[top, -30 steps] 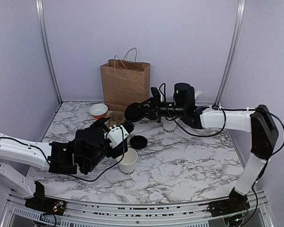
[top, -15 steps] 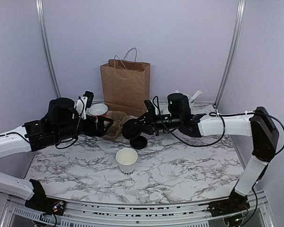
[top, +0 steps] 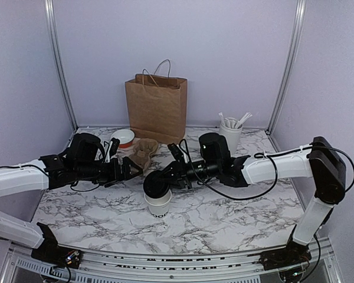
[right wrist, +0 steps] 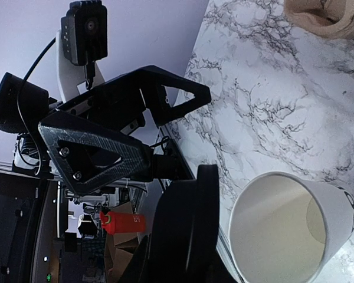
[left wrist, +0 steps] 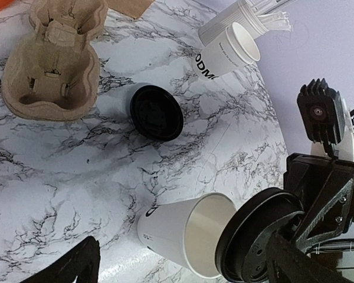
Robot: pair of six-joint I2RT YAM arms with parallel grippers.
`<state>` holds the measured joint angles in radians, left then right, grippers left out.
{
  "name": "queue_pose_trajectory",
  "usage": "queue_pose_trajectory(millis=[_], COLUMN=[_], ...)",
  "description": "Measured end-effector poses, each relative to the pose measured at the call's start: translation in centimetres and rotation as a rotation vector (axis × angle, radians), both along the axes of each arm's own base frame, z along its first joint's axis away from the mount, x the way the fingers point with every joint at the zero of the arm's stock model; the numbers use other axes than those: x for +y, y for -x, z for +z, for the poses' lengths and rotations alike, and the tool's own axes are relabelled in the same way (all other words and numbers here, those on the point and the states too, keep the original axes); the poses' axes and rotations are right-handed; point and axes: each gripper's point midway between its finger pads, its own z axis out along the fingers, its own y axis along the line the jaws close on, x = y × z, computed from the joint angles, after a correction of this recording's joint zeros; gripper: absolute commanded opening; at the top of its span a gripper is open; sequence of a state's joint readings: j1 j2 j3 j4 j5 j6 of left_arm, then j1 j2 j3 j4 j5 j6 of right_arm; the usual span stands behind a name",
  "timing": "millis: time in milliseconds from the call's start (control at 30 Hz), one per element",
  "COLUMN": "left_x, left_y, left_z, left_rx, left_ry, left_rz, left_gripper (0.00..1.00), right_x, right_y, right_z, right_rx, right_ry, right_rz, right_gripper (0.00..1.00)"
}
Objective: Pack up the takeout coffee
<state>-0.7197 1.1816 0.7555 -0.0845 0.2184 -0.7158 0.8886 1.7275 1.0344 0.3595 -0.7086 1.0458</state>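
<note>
— Right claw, clamped on the black lid, is being brought forward over the white cup on the counter; left claw, jaws apart, is being lowered.
— Two lids and two lettered cups are being counted, spare lid and second cup included.

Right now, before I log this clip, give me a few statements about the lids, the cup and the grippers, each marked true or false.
1. The right gripper holds a black lid close to the white cup. True.
2. That lid is seated on the cup. False: it is tilted beside the rim, and the cup's mouth is open.
3. The left gripper grips the cup. False: it is open and empty, away from the cup.
4. A second black lid lies flat on the table. True.
</note>
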Motion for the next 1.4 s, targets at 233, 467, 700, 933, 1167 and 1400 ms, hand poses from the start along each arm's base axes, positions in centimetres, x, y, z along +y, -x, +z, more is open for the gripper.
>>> queue_pose_trajectory(millis=[233,467,700,933,1167,1400], left_x=[-0.4,-0.6,-0.8,-0.9,-0.6,-0.6], left_y=[0.7,0.9,1.1,1.3,1.7,1.7], left_z=[-0.4,-0.8,-1.2,-1.4,-2.9,-3.1], left_rx=[0.04,0.059,0.076,0.083,0.117,0.12], left_ry=[0.02,0.023,0.021,0.025,0.001,0.0], left_rz=[-0.023,-0.041,-0.049,-0.058,-0.062,-0.063], left_gripper=[0.99,0.99,0.99,0.99,0.99,0.99], right_x=[-0.2,0.0,0.2,0.5,0.5,0.6], right_y=[0.3,0.3,0.3,0.2,0.3,0.3], right_z=[-0.7,-0.7,-1.7,-2.3,-2.9,-3.0], right_rx=[0.002,-0.006,0.012,0.029,0.041,0.053], right_ry=[0.002,-0.017,-0.005,-0.006,-0.005,-0.01], right_rz=[0.003,0.011,0.018,0.022,0.024,0.027], right_gripper=[0.16,0.16,0.17,0.17,0.17,0.17])
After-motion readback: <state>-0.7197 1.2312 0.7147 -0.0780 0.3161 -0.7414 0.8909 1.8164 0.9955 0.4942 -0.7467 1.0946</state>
